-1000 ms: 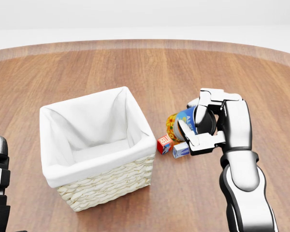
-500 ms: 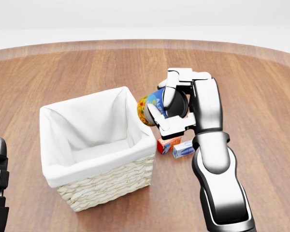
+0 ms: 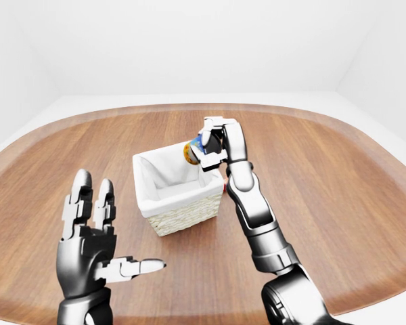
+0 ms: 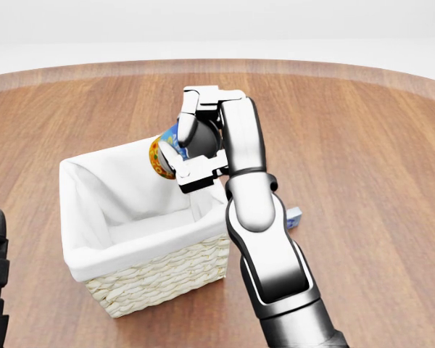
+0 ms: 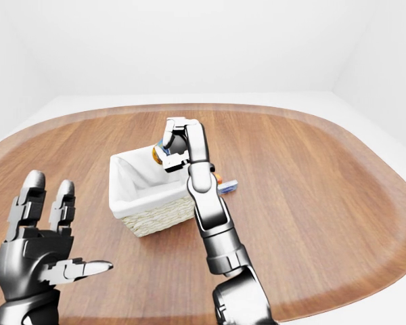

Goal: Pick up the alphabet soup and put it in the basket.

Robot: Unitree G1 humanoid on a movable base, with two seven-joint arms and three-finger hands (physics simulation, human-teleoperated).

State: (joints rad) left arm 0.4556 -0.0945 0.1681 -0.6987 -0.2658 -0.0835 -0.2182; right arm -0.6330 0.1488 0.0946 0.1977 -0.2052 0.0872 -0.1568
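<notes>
The right hand [image 4: 192, 148] grips the soup can [image 4: 162, 154] over the basket [image 4: 152, 279]; a small box [image 5: 228, 185] shows clearest in the right-eye view. The left hand [image 3: 95, 250] is spread open.

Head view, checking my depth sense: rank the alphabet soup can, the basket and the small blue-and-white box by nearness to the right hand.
1. The alphabet soup can: gripped in the right hand, at the hand's left.
2. The basket: directly beneath the hand, which hovers over its upper right corner.
3. The small blue-and-white box: on the table at the arm's right, mostly hidden.
</notes>
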